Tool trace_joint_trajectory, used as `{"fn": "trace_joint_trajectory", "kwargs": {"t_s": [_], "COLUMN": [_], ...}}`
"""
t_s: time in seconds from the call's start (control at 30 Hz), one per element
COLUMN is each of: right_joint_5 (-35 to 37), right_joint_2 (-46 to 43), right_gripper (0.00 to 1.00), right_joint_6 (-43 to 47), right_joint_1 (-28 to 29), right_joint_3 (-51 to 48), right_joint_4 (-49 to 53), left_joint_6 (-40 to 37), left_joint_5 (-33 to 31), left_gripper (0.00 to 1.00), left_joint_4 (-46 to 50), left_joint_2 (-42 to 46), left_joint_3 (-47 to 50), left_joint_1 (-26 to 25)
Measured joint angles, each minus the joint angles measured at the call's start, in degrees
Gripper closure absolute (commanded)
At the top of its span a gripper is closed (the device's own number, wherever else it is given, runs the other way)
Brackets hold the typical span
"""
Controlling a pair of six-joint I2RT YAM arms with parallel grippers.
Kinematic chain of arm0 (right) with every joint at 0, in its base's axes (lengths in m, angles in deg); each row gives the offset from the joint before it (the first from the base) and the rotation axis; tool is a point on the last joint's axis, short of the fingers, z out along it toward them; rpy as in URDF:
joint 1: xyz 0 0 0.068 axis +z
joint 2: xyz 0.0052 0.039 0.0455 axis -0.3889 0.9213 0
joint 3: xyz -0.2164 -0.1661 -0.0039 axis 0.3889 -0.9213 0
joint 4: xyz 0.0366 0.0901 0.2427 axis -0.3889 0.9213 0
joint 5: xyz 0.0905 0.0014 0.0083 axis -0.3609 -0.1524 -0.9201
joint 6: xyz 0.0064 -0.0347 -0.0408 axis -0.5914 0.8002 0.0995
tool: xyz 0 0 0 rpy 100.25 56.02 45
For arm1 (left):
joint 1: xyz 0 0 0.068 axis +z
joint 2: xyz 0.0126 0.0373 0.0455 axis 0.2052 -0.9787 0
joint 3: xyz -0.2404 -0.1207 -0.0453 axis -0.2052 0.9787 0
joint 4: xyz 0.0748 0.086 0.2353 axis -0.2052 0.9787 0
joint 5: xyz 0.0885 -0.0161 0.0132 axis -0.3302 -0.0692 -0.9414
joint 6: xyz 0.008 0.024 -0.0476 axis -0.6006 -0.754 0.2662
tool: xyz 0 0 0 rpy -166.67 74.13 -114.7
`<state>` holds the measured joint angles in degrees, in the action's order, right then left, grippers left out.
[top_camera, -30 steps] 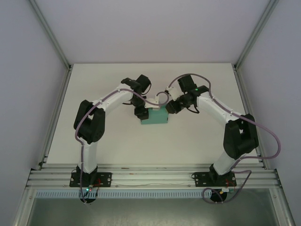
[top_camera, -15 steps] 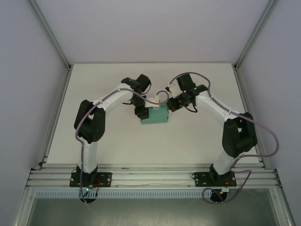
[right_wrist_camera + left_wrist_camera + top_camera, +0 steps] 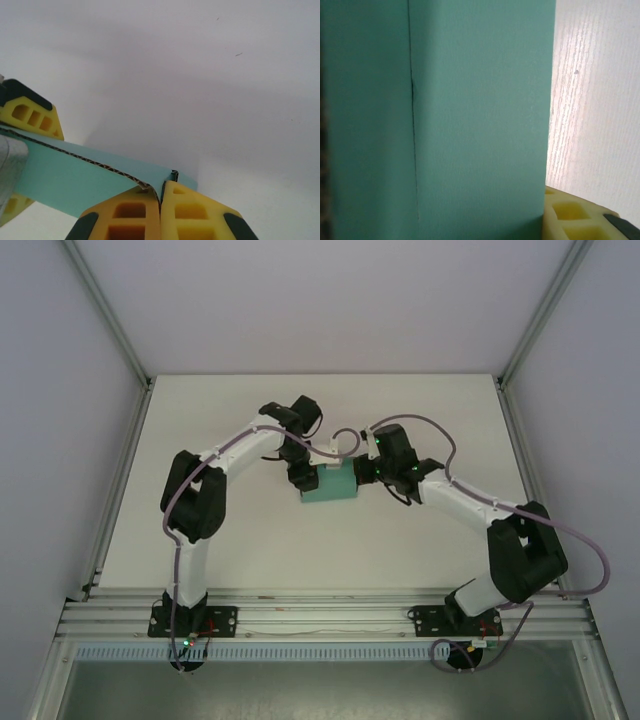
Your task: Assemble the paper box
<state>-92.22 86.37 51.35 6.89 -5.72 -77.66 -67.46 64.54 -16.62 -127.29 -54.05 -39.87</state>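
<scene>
The teal-green paper box [image 3: 333, 485] is held just above the middle of the white table, between both arms. My left gripper [image 3: 304, 478] is shut on its left end. The box's flat face [image 3: 480, 110] looms close in the left wrist view, with one yellow fingertip [image 3: 570, 217] beside it. My right gripper [image 3: 160, 192] is shut on a thin corrugated flap edge of the box [image 3: 75, 175] at its right end. In the right wrist view, the left gripper's yellow fingers [image 3: 31, 115] sit above and below the box.
The white table [image 3: 420, 540] spreads out on all sides of the box. Aluminium frame rails [image 3: 120, 480] run along both sides, and a rail with the arm bases lies at the near edge. A cable loop [image 3: 345, 437] hangs over the box.
My right gripper has closed and moved left onto the box's right end, its arm stretching lower. The left gripper has kept its hold, almost still.
</scene>
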Motion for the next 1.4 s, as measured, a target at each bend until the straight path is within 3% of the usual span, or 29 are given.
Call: {"fn": "trace_joint_trajectory", "kwargs": {"t_s": [0.27, 0.6, 0.73, 0.77, 0.83, 1.07, 1.37, 1.4], "right_joint_5": [9.5, 13.3, 13.7, 13.9, 14.2, 16.6, 23.3, 23.9], "right_joint_2": [-1.5, -1.9, -2.8, -2.8, -2.8, -3.1, -3.1, -2.9], "right_gripper": [1.00, 1.00, 1.00, 1.00, 1.00, 1.00, 1.00, 1.00], "right_joint_6": [-1.4, -5.0, -6.2, -6.2, -6.2, -6.2, -6.3, -6.3], "right_joint_1": [3.8, 5.1, 5.3, 5.3, 5.3, 5.8, 9.4, 9.9], "right_joint_3": [-5.5, -12.2, -14.6, -14.7, -14.8, -13.6, -10.5, -10.0], "right_joint_4": [-8.1, -19.4, -22.2, -22.4, -22.6, -19.8, -12.9, -12.0], "left_joint_6": [0.9, 3.1, 4.1, 4.3, 5.0, 8.4, 17.9, 19.6], "left_joint_5": [0.0, 0.0, 0.0, 0.0, 0.1, -0.4, -2.0, -2.6], "left_gripper": [0.54, 0.46, 0.30, 0.24, 0.01, 0.00, 0.00, 0.05], "left_joint_4": [0.4, -0.1, -0.8, -0.9, -1.2, -7.1, -21.2, -22.6], "left_joint_2": [-0.2, -0.3, -0.5, -0.5, -0.5, 2.7, 20.8, 21.9], "left_joint_3": [-0.4, -0.4, -0.4, -0.4, -0.4, 2.7, 17.5, 18.7], "left_joint_1": [0.0, -0.1, -0.1, -0.1, -0.1, -0.1, -0.1, 0.0]}}
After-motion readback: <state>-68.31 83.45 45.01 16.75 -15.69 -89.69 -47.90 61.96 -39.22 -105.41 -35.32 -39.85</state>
